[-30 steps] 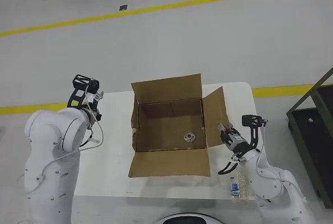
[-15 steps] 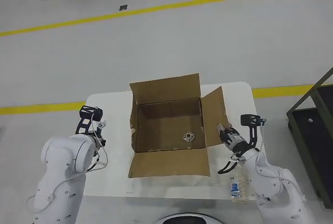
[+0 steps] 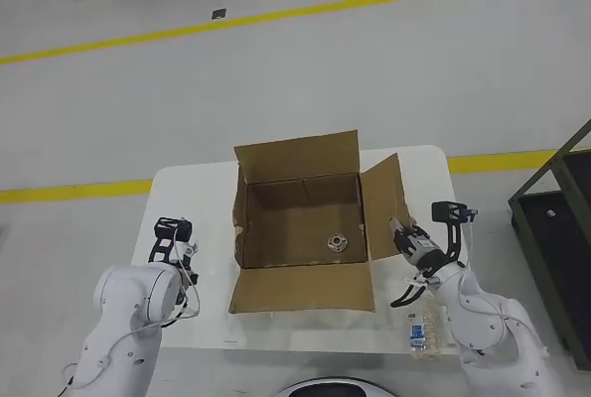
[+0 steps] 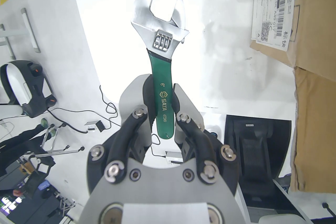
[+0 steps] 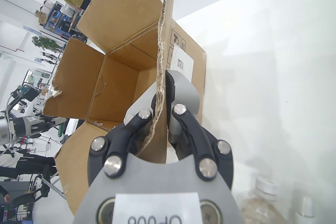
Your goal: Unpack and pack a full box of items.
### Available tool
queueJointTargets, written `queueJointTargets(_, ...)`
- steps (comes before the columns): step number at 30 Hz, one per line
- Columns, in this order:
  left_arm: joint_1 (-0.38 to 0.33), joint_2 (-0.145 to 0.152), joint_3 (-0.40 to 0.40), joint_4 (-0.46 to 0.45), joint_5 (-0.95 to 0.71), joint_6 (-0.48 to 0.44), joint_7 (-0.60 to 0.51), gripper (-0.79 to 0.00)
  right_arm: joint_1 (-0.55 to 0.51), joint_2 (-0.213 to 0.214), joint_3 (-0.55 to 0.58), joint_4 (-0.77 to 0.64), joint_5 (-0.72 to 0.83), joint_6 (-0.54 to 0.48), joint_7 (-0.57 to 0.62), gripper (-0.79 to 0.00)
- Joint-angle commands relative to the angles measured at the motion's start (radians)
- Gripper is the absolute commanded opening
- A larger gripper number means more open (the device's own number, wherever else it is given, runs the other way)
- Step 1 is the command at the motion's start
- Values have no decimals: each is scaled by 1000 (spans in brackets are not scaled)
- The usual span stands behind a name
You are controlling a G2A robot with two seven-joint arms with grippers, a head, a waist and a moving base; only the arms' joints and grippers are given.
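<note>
The left end effector (image 4: 160, 101) gripped a green-handled adjustable wrench (image 4: 161, 33) near the left edge of the white surface (image 3: 206, 198). The right end effector (image 5: 162, 93) pinched a flap (image 5: 168, 12) of the brown cardboard box (image 3: 300, 213), probably to hold it open.

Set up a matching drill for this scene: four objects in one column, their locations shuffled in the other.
1. adjustable wrench
2. side flap
3. round metal part
4. plastic bottle

A. on the floor of the cardboard box
B. clamped in the left gripper
C. on the table beside the right arm
D. pinched in the right gripper

Pairs: 1-B, 2-D, 3-A, 4-C
</note>
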Motion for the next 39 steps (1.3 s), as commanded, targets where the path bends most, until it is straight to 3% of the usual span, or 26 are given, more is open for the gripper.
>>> queueJointTargets(1,2,0,2,1,-5,-4,5,-785,2,0,-1,1,2,-4,1,-785)
queueJointTargets(11,2,0,2,1,-5,-4,5,-785,6,3,-1,8,8,-26,12,-785)
queueJointTargets(17,6,-2,29,32,-23,-2,74,-785,6,5,1,10,7,-31,12,-785)
queueJointTargets(27,109,-8,79,81,-33,80,118,-785,-2,9,20,10,18,-32,10,-785)
queueJointTargets(39,110,-12,109,227,-31,126,191,-785,-6,11,24,7,27,-34,3,-785)
